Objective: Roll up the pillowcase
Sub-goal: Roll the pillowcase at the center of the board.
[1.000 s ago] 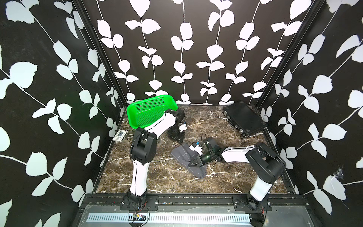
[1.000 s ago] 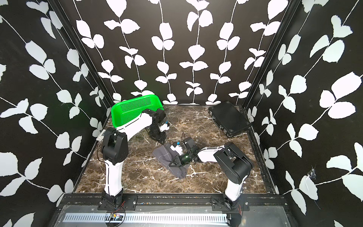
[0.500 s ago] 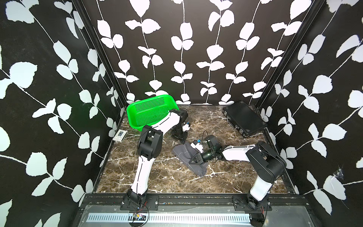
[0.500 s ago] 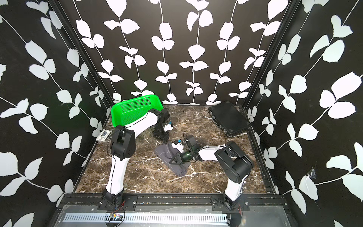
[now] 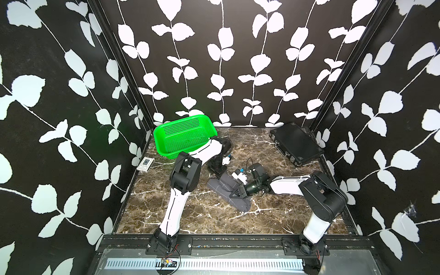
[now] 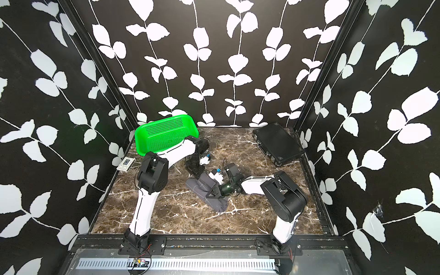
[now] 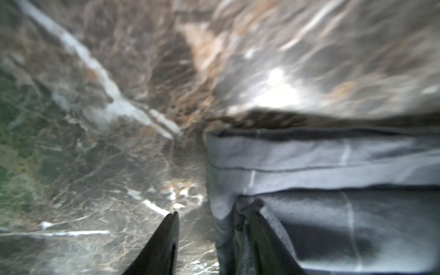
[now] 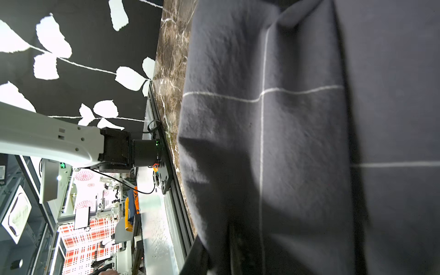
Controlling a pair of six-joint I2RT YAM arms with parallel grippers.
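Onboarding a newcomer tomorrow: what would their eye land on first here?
The bright green basket at the back-left corner of the marble table pops against the black walls with white leaves. Mid-table, the grey grid-lined pillowcase lies bunched, with the left pincer and right pincer both at it.

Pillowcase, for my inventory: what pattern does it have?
The pillowcase: dark grey, thin white grid lines; clearest in right wrist view.

Black walls (image 5: 238, 59) printed with white leafy vines are rising beyond and to both sides of the left gripper (image 7: 215, 214). Brown marble floor (image 5: 209, 214), veined white, is spreading beneath it, and a bright glare (image 7: 278, 90) is shining just ahead.
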